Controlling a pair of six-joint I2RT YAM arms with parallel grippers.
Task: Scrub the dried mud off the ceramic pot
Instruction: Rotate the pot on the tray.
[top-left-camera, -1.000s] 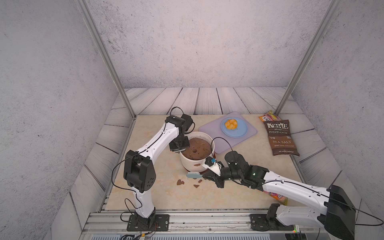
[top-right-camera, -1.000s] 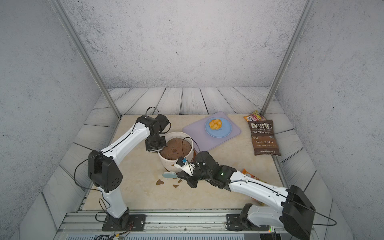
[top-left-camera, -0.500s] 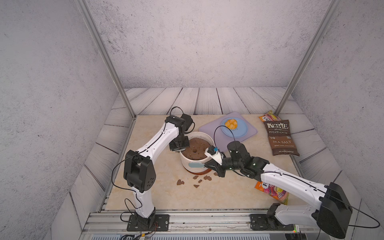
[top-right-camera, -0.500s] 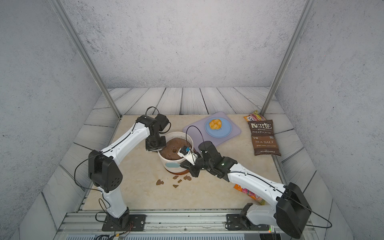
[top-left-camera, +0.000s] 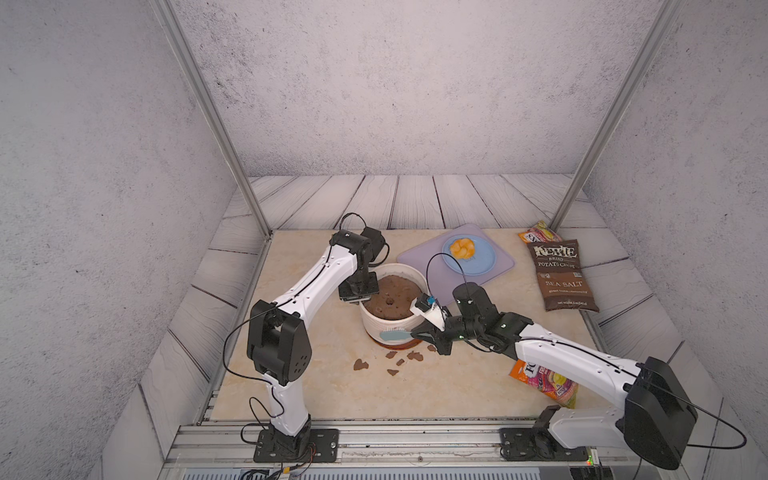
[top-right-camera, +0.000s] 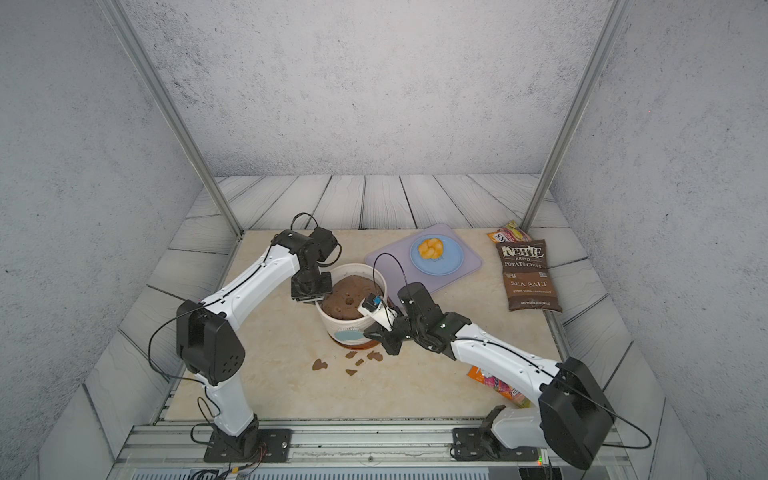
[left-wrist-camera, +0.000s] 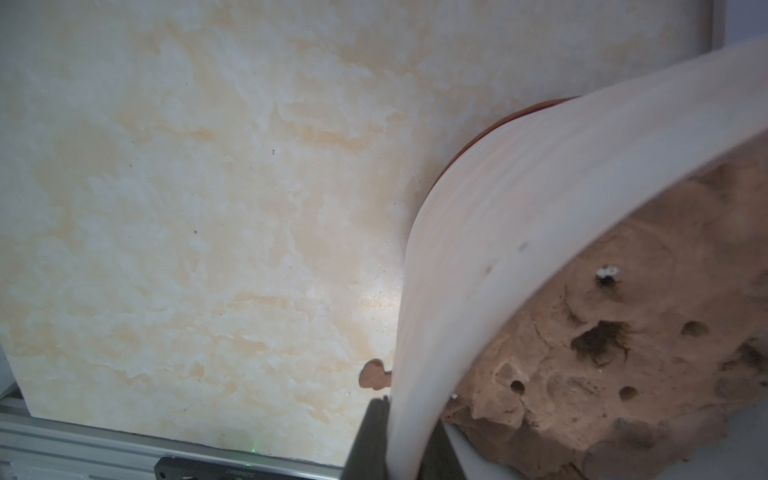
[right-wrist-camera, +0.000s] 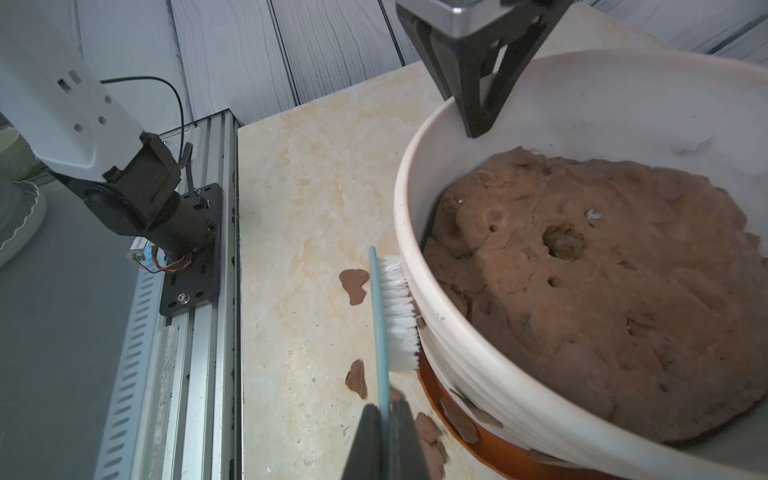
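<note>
Your left gripper (right-wrist-camera: 478, 124) is pinched narrow on the pot (top-left-camera: 376, 322), with one finger inside the rim, one outside, and the thick rim between them. It grips at the pot's left side.

Your right gripper (right-wrist-camera: 388, 440) is clamped on the thin teal handle of the brush (right-wrist-camera: 380, 324) and reaches in at the pot's front. The handle runs along the pot's outer wall, and the white bristles (right-wrist-camera: 399, 311) press against the ribbed wall just under the rim.

The pot stands upright on a reddish-brown saucer (right-wrist-camera: 490, 453). It is filled with a domed heap of soil (right-wrist-camera: 602, 291) that has a hole near its middle.

You can see mud (top-left-camera: 360, 365) as several flat brown flakes on the table (top-left-camera: 291, 395), scattered just in front of the pot. One is well clear of the saucer and the rest lie closer in, beside your right gripper. A few more brown patches sit low on the pot just above the saucer. They look stuck to the wall, though from the right wrist view I can't be sure they aren't resting on the saucer's edge.

Behind the pot and to its right, a blue plate (top-left-camera: 486, 262) with something orange on it sits on a lilac mat (top-left-camera: 415, 259). A chip bag (top-left-camera: 561, 274) lies further right
</note>
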